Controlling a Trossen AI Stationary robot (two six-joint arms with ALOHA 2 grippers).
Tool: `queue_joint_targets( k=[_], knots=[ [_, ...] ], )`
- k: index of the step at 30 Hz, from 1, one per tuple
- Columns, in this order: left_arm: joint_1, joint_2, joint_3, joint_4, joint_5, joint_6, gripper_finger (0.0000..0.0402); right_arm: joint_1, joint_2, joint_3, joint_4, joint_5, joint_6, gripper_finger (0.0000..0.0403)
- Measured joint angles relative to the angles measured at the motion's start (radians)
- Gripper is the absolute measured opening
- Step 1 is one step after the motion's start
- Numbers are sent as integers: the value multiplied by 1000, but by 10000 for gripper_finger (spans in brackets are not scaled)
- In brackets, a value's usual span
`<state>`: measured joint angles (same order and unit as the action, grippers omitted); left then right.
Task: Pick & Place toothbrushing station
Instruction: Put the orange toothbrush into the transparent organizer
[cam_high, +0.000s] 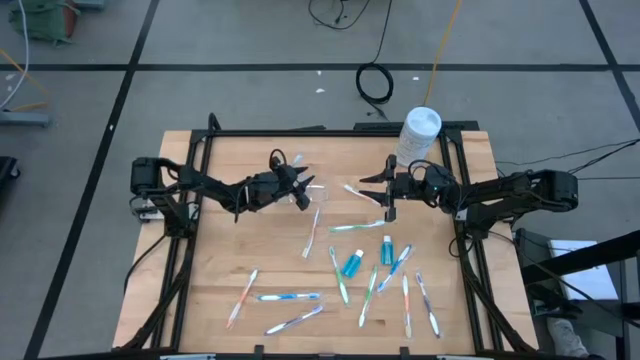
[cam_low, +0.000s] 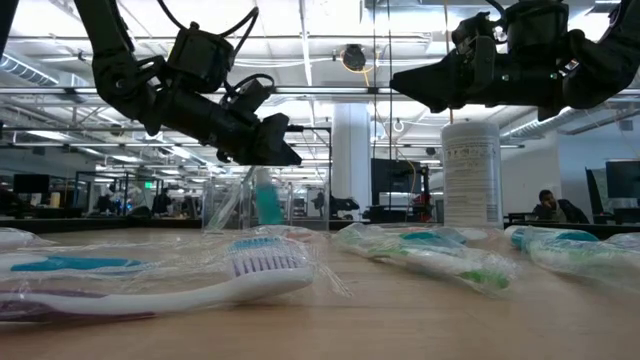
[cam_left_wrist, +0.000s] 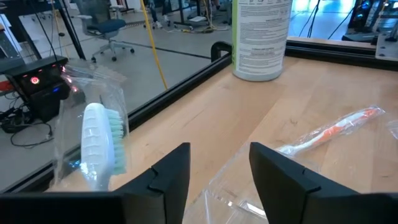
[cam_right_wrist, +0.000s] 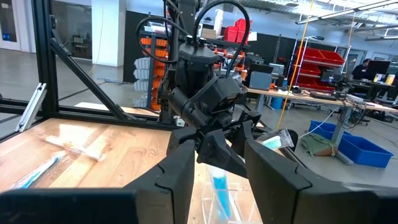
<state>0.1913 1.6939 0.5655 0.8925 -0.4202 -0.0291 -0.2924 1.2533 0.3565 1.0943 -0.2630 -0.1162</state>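
Clear plastic marks the cup (cam_high: 303, 192), which stands on the wooden bench (cam_high: 220, 270) toward the far side, just beside my left tool (cam_high: 300, 180). A wrapped toothbrush (cam_left_wrist: 99, 146) with a pale green head stands in the cup, its bristles close beside my left fingers (cam_left_wrist: 171, 177). That tool's fingers are parted, with nothing between them. My right tool (cam_high: 385, 190) hangs above the bench a little way across from the left, facing it; its fingers are also apart and carry nothing. Behind it, at the far edge, stands a white canister (cam_high: 418, 135). Wrapped toothbrushes lie scattered over the near half of the bench (cam_high: 290, 297), with two blue bottles among them in the middle. One orange-handled toothbrush (cam_left_wrist: 329, 134) lies in its wrapper just ahead of my left tool.
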Motion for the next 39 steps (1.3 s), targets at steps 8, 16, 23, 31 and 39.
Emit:
queue_joint_targets(
  k=[8, 16, 23, 31, 39],
  knots=[
    [0, 0, 0, 0, 0, 3, 156, 0, 0, 0, 0, 0, 0, 132],
    [-5, -90, 1, -69, 2, 49, 152, 0, 0, 2, 0, 0, 0, 132],
    [-11, -277, 1, -309, 4, 50, 152, 0, 0, 2, -1, 0, 0, 132],
    [-72, -461, 1, -494, 30, 62, 152, 0, 0, 2, 0, 0, 0, 132],
    [-142, -641, 1, -646, 53, 80, 152, 0, 0, 2, 0, 0, 0, 132]
  ],
)
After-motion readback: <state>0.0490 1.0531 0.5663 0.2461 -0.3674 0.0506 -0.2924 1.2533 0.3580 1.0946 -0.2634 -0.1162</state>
